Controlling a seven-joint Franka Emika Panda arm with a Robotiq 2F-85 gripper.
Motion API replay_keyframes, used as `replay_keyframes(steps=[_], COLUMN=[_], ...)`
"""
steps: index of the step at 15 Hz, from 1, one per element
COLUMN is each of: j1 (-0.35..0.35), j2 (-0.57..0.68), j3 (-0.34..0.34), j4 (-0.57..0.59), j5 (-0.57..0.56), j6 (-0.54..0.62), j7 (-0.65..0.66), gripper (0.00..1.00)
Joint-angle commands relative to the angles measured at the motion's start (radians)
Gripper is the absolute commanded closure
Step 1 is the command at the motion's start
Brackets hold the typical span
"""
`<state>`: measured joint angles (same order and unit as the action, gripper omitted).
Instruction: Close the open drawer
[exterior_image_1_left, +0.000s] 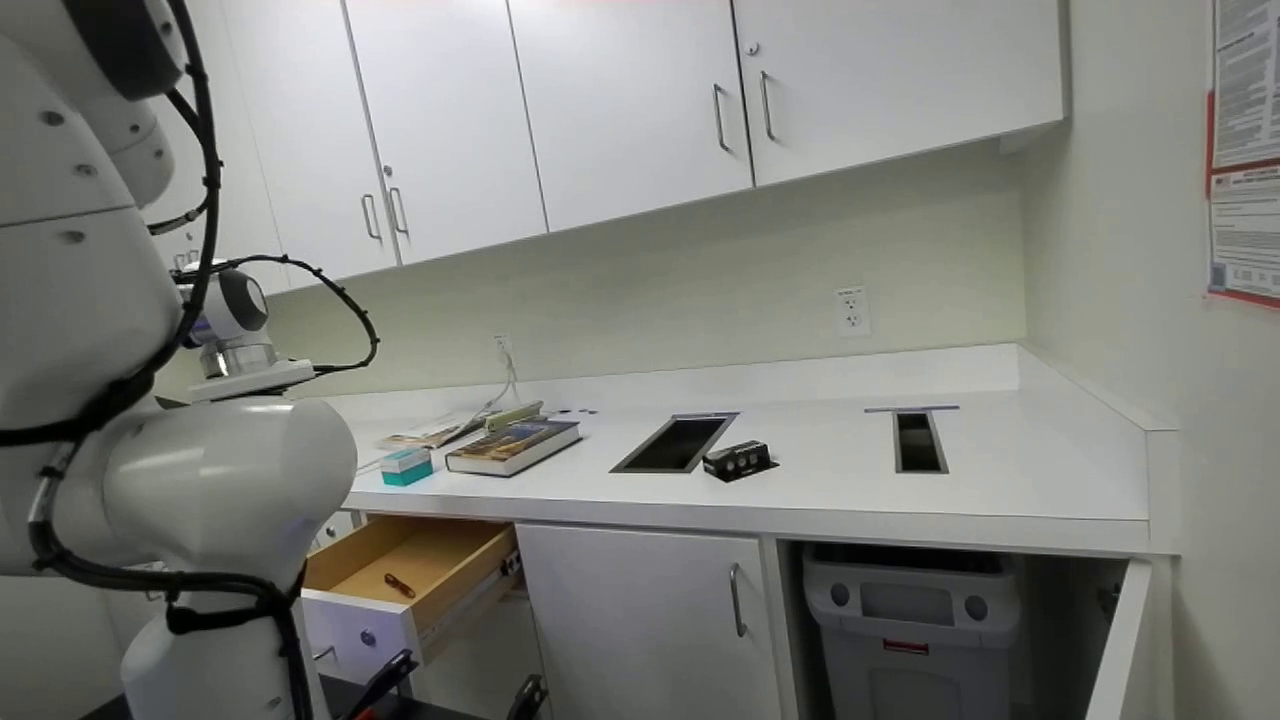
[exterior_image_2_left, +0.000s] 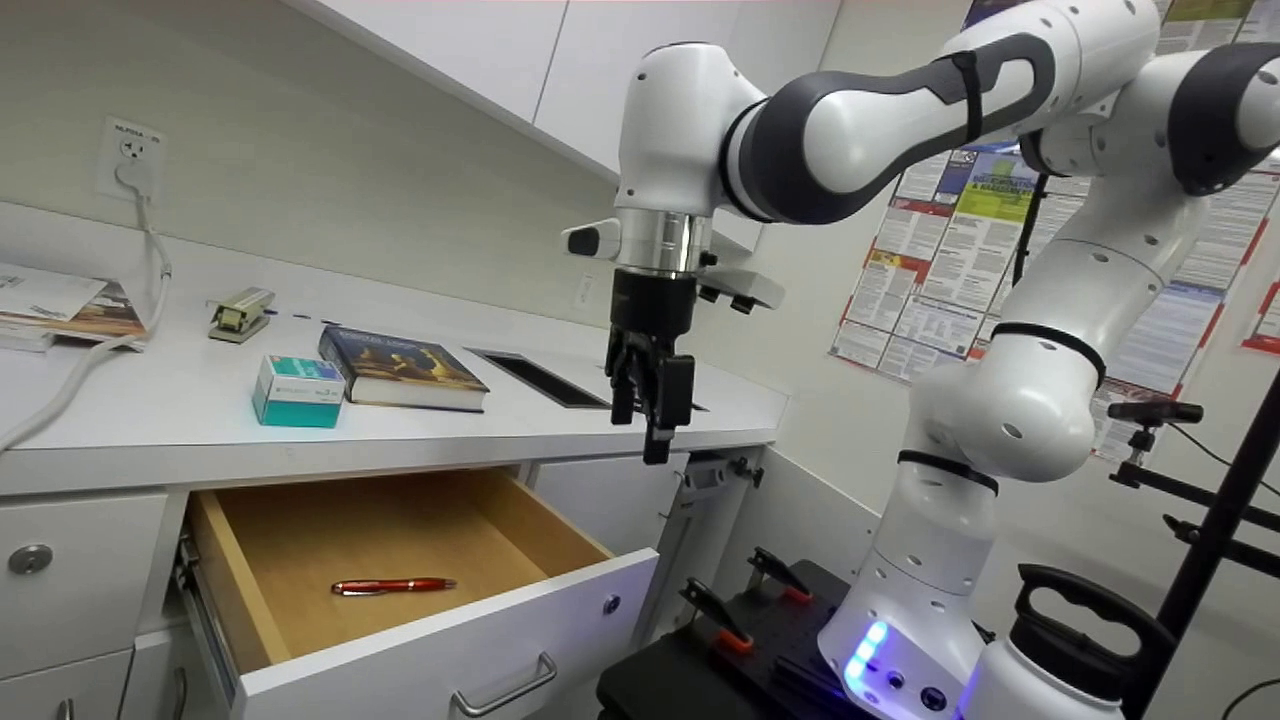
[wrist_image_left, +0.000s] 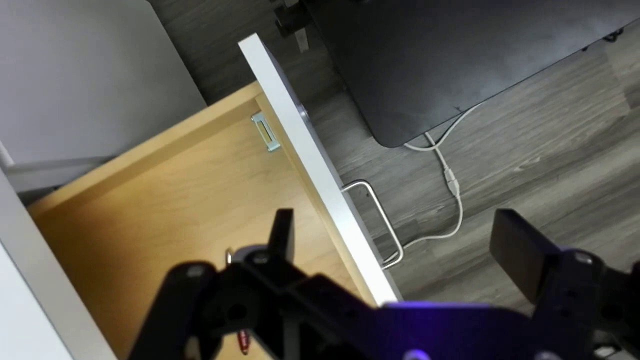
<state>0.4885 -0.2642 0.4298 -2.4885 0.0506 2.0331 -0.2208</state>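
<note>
The drawer is pulled well out. Its white flat front shows in both exterior views (exterior_image_1_left: 355, 632) (exterior_image_2_left: 420, 668) and edge-on from above in the wrist view (wrist_image_left: 320, 180). Its slim metal bar handle (exterior_image_2_left: 505, 690) also shows in the wrist view (wrist_image_left: 377, 212). A red pen (exterior_image_2_left: 393, 586) lies inside on the light wood bottom. My gripper (exterior_image_2_left: 642, 432) points down above the drawer's front right area, touching nothing. In the wrist view the gripper (wrist_image_left: 397, 227) is open and empty, its fingers wide apart on either side of the drawer front in the picture. The arm hides it in an exterior view.
The white counter (exterior_image_2_left: 180, 460) overhangs the drawer. A book (exterior_image_2_left: 405, 370), a teal and white box (exterior_image_2_left: 299, 391) and a stapler (exterior_image_2_left: 240, 314) lie on it. A black platform (wrist_image_left: 450, 60) stands near the drawer front. An open cabinet door (exterior_image_1_left: 1118, 640) is beside a grey bin (exterior_image_1_left: 910, 620).
</note>
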Motion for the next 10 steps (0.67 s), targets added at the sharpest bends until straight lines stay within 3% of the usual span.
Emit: replay_keyframes(steps=[1, 6, 7, 10], j1=[0.033, 0.063, 0.054, 0.054], j2=[0.18, 0.325, 0.275, 0.301], j3=[0.048, 0.108, 0.102, 0.104], j4=[0.113, 0.173, 0.137, 0.143], j5=[-0.053, -0.154, -0.119, -0.123], j6=[0.025, 0.092, 0.082, 0.084], j7=[-0.068, -0.189, -0.136, -0.14], gripper=[0.0, 0.0, 0.0, 0.0])
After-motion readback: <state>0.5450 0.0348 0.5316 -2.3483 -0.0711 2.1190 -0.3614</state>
